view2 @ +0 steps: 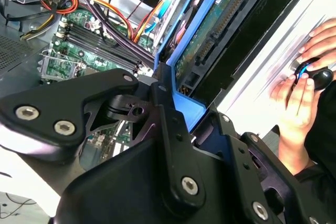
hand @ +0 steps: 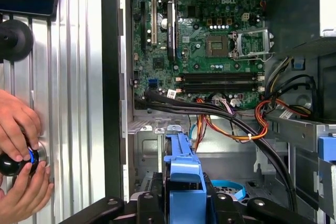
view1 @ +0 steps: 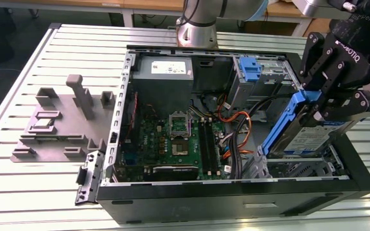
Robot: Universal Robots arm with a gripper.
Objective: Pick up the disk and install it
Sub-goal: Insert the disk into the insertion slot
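The gripper (view1: pixel 326 107) fingers (view1: pixel 319 72) clamp the blue plastic carrier of the disk (view1: pixel 308 139), a flat silver-grey rectangle hanging tilted below them over the metal drive bay (view1: pixel 300 166). Black and orange cables (view1: pixel 236 139) crowd the space just beside it.

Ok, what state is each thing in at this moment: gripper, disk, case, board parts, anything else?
gripper: shut on the disk's blue carrier.
disk: held off the table, steeply tilted over the drive bay at the exterior view's right.
computer case: lying on its side, side panel off.
CPU socket: retention frame swung open.
memory slots: empty.
person's hands: on a black knob beside the case.
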